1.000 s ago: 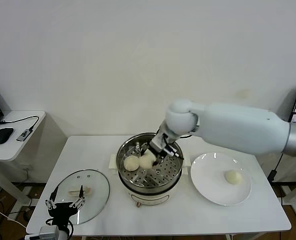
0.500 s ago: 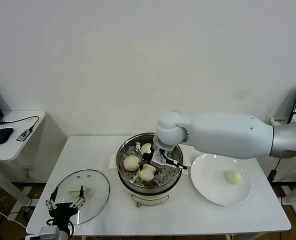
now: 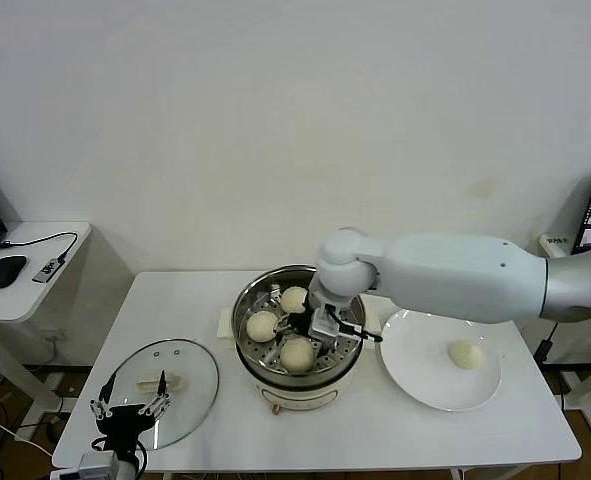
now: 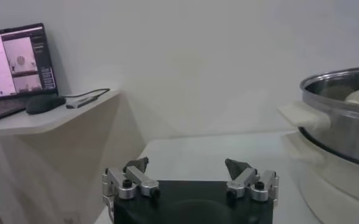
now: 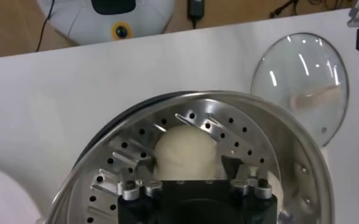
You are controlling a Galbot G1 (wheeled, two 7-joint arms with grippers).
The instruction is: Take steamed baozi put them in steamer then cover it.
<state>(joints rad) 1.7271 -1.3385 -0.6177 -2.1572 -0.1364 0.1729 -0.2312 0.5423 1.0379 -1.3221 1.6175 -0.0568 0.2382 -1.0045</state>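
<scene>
While the right pincer [image 3: 320, 335] is sitting released around a soft baozi [image 3: 297, 353] in the steamer [image 3: 297, 330], the left pincer [image 3: 128, 408] is idling released near the cover [image 3: 165, 390].

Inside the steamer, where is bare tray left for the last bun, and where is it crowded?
The steamer holds three baozi bunched toward its left and front, with the right gripper open over the front one. Bare perforated tray shows at the right and back right, bordered by the rim. The fourth bun lies alone on the plate, mostly bare.
</scene>
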